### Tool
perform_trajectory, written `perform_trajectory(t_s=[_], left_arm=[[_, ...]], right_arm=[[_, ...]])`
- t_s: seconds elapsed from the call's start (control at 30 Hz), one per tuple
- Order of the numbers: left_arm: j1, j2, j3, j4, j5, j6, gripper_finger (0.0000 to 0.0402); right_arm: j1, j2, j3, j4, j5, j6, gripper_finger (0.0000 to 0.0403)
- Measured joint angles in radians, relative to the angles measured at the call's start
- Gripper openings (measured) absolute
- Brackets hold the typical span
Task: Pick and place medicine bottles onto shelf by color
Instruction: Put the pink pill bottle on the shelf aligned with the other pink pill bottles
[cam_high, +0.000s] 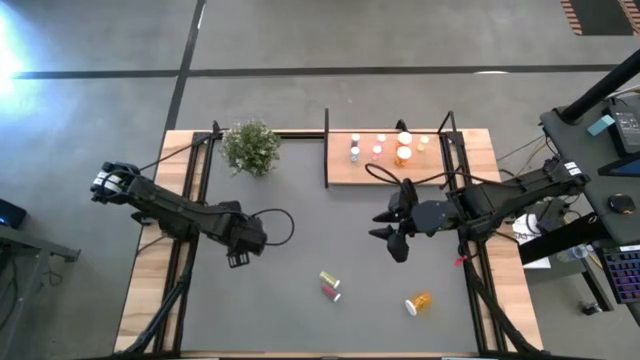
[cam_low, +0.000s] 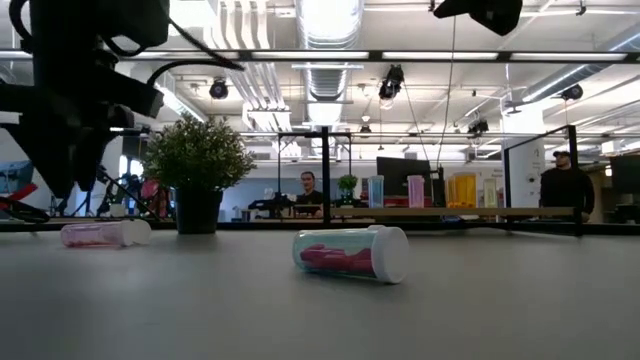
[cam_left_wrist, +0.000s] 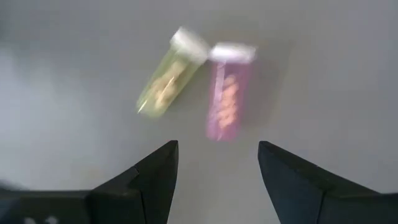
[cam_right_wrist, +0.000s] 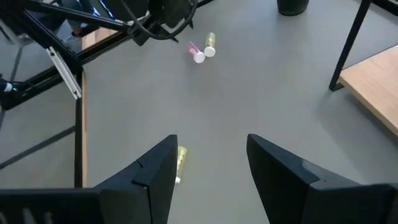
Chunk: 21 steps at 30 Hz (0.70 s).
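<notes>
My left hand (cam_left_wrist: 214, 165), fingers apart and empty, hangs just short of the pink bottle (cam_left_wrist: 227, 99). That bottle lies flat on the surface beside the yellow-green bottle (cam_left_wrist: 168, 78), long axis running away from my hand, caps farthest.

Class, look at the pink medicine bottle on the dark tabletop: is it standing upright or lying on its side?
Lying on its side. The pink bottle rests lengthwise on the tabletop, white cap pointing sideways, beside the yellow-green bottle.

Tabletop (cam_high: 300, 300) matt grey, smooth; shelf (cam_high: 345, 172) pale wood; pink bottle (cam_low: 350, 254) translucent glossy plastic, white cap
</notes>
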<state>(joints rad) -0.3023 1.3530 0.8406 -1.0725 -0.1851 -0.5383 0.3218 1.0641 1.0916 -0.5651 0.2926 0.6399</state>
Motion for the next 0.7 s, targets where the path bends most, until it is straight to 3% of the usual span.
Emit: perform_trajectory(t_s=[0.17, 0.37, 0.5, 0.7], left_arm=[[0.000, 0.001, -0.062, 0.152, 0.010, 0.048, 0.0205], [0.000, -0.010, -0.127, 0.171, -0.039, -0.002, 0.0205], [0.000, -0.007, -0.163, 0.185, -0.030, 0.002, 0.0205], [0.000, -0.007, -0.223, 0.342, 0.012, -0.005, 0.0205]], right_arm=[[0.000, 0.000, 0.000, 0.003, 0.031, 0.019, 0.0183], [-0.001, 0.000, 0.000, 0.003, 0.034, 0.047, 0.0183], [-0.001, 0.000, 0.000, 0.003, 0.049, 0.051, 0.0183], [-0.001, 0.000, 0.000, 0.002, 0.049, 0.050, 0.0183]])
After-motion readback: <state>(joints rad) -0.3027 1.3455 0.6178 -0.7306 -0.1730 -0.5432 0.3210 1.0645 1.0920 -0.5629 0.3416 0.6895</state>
